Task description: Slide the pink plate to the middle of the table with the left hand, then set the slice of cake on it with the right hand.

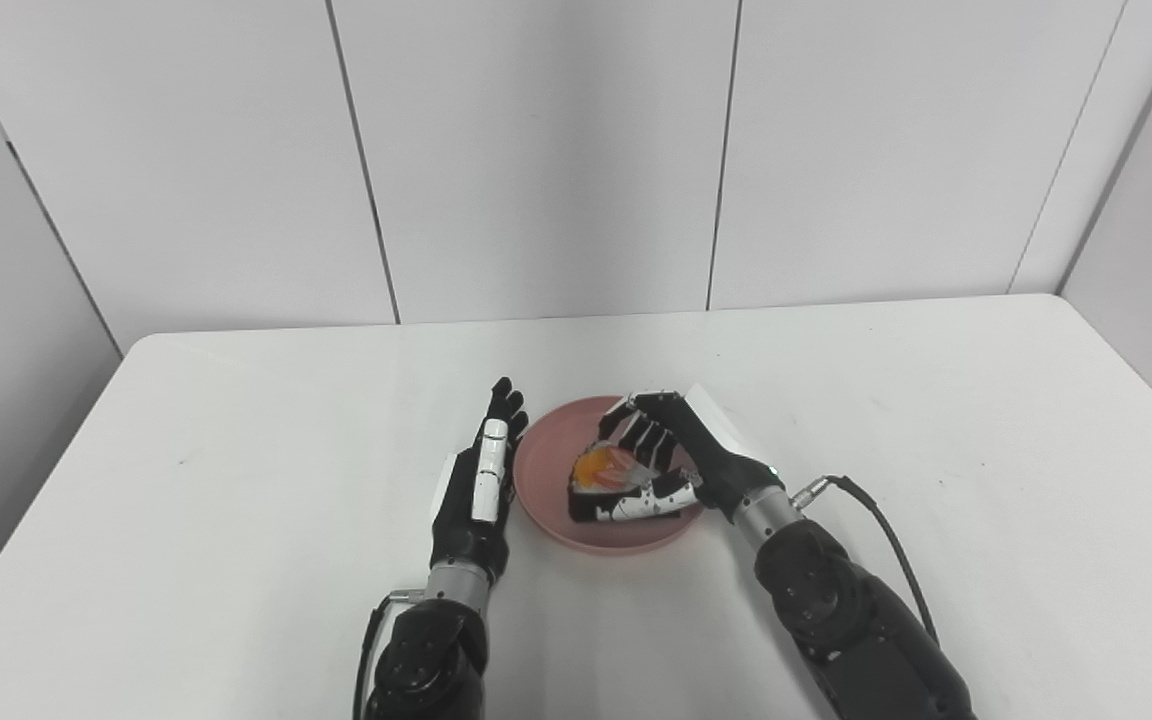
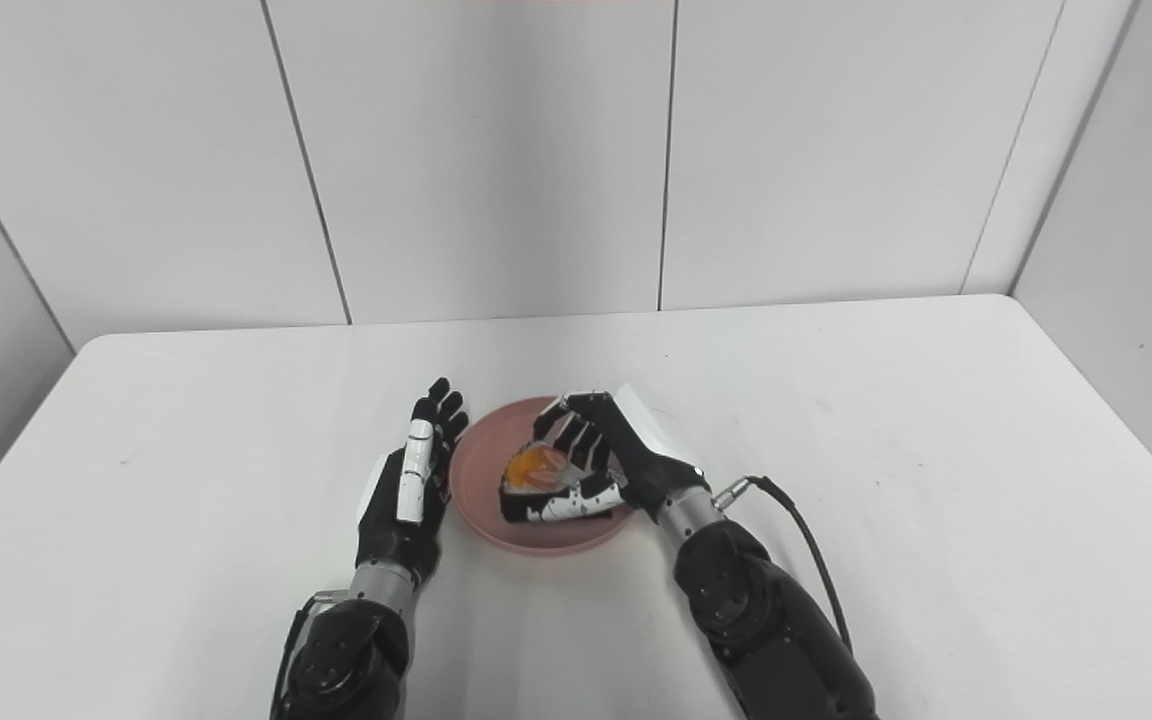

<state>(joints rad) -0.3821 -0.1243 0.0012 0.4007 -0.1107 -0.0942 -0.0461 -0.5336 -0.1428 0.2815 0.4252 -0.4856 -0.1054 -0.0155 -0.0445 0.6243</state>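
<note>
Right hand (image 1: pixel 671 455) grasping cake slice (image 1: pixel 604 482), holding it directly over pink plate (image 1: pixel 546 470) centre; release likely next. Left hand (image 1: pixel 481 470) flat, released, touching plate's left rim.

A broad white worktop with rounded far corners (image 1: pixel 236 450) fills the lower part of both views, its matte surface marked by a few faint dark specks, one near the left side and others toward the right. Behind it stands a wall of pale grey flat panels (image 1: pixel 536 150), split by thin dark vertical seams. The panels at the far left and far right angle forward, so the wall closes around the worktop on three sides. The worktop's far edge lies just beside the foot of the back panels.
</note>
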